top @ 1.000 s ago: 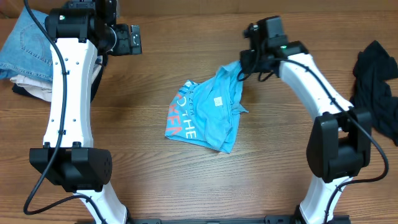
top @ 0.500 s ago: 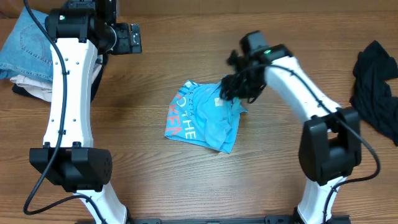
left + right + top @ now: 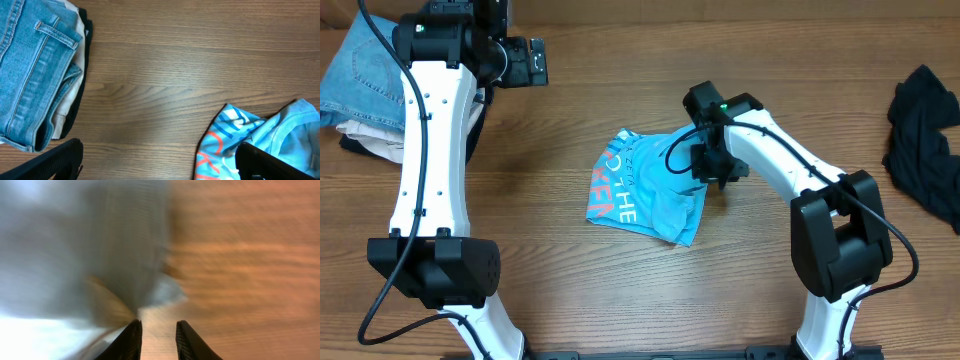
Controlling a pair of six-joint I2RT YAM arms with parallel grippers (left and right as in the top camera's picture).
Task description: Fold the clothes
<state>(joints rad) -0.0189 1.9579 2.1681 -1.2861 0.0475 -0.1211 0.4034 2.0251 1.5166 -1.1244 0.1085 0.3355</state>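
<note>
The sky-blue T-shirt [image 3: 645, 190] lies crumpled in the middle of the wooden table, with white and red lettering showing on its left part. My right gripper [image 3: 713, 170] is low at the shirt's right edge. In the right wrist view its fingers [image 3: 157, 335] stand a little apart with only bare wood between them, and the blurred shirt [image 3: 75, 255] lies just left of them. My left gripper [image 3: 535, 65] is held high at the back left, wide open and empty [image 3: 160, 160]. The left wrist view shows the shirt's corner [image 3: 265, 145] at the lower right.
A stack of folded clothes topped with blue jeans [image 3: 360, 65] sits at the back left corner and also shows in the left wrist view [image 3: 35, 70]. A crumpled black garment [image 3: 925, 140] lies at the right edge.
My right gripper held the shirt's corner raised at the back right, then swung down and toward the front to the shirt's right edge. The shirt's raised part now lies flat. The left arm has not moved.
</note>
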